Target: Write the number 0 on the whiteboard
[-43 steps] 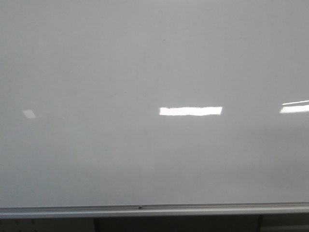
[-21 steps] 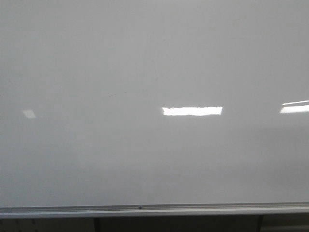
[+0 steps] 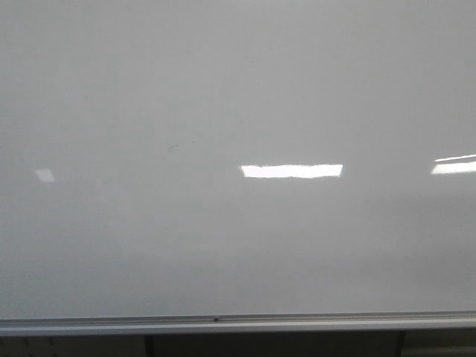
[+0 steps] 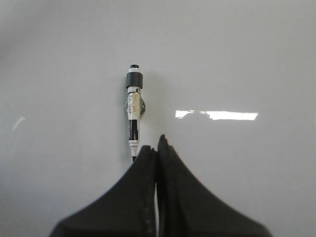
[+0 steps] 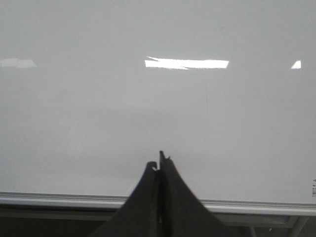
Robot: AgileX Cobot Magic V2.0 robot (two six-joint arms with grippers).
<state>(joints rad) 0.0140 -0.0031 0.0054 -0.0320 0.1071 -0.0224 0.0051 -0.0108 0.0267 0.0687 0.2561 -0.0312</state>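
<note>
Whiteboard (image 3: pixel 223 89): glossy grey-white surface filling nearly the whole front view, bare of any drawn loop; number 0 not to be found on it in any view. Silver aluminium rail (image 3: pixel 238 323) runs along its lower edge, with a small dark dot near the rail's middle. Bright rectangular light reflection (image 3: pixel 291 171) sits right of centre, a second one (image 3: pixel 454 166) at the right edge, a faint pale patch (image 3: pixel 45 175) at the left. A short faint dark streak (image 3: pixel 172 146) lies left of centre, too small to identify.

Left gripper (image 4: pixel 157 148): 2 black fingers pressed together, no gap between the tips, nothing held between them. Marker (image 4: pixel 134 116) seen against the board just beyond the fingertips, lying lengthwise in line with the gripper; dark grey end (image 4: pixel 134 78) pointing away from the fingers, white body with a black label, nearer end just beside the left finger's tip. Whether the marker touches the finger cannot be told.

Right gripper (image 5: pixel 159 163): 2 black fingers closed against each other, nothing between them, hanging in front of the board's lower part, above the rail
</note>
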